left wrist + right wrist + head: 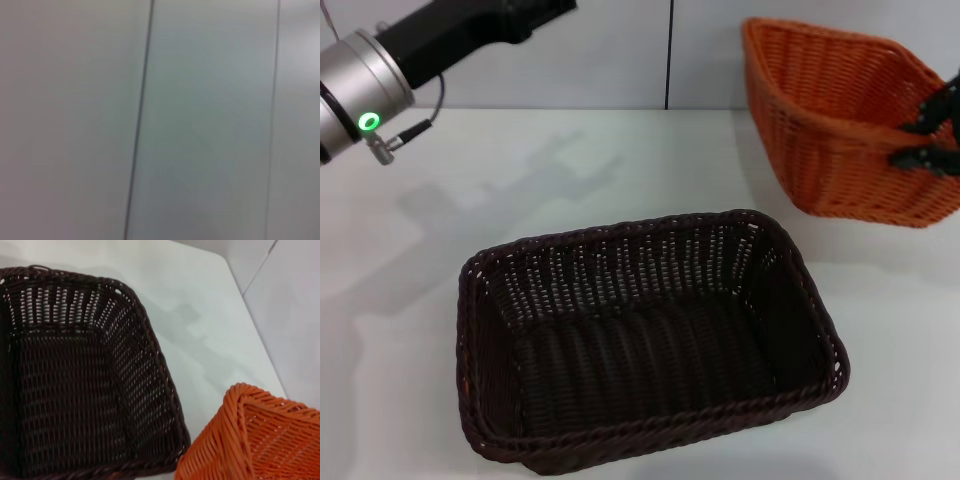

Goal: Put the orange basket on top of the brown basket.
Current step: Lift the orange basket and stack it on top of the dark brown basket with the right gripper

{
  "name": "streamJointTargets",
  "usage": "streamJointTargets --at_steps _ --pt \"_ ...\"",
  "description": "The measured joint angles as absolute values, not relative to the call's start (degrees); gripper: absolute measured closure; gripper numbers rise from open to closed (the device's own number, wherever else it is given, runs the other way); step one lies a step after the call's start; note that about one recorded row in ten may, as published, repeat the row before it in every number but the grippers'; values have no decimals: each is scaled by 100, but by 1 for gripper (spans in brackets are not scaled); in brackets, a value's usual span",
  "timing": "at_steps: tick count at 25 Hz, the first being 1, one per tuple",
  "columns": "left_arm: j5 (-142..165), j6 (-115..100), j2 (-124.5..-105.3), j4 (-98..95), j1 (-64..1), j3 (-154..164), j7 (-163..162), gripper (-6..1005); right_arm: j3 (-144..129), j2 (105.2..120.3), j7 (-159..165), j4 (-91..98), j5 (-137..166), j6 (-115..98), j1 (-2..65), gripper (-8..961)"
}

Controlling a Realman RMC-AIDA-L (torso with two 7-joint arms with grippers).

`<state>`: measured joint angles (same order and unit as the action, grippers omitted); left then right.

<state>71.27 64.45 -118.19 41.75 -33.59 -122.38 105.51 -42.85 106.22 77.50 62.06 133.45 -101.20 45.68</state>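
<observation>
White table [440, 260], grey panelled wall [210, 120]

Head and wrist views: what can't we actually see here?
- Right gripper: cut off by the head view's right edge at the orange basket; grip unconfirmed.
- Left gripper: out of frame; only the arm shows.
- Left wrist view: blurred blank wall only.
- Brown basket: cropped in the right wrist view.

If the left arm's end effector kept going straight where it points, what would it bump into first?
Probably the wall: its wrist view shows nothing else, though distance is unclear. The right end effector grips the orange basket.
</observation>
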Motion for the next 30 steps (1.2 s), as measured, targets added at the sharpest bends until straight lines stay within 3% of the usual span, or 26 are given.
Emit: streamJointTargets --at_steps 6,14,30 --pt "6900 6418 -11805 4187 -3309 -12467 10622 159 -4339 10638 7727 6370 13202 -10372 4793 771" --pt "6897 6471 -11800 4311 -3297 -12914 10624 159 -4564 10787 7719 6975 12709 -11256 5085 766" --pt "6599 6473 -11807 4254 -2952 -13099 10636 159 -5140 10787 6398 7486 12722 -12489 5372 756"
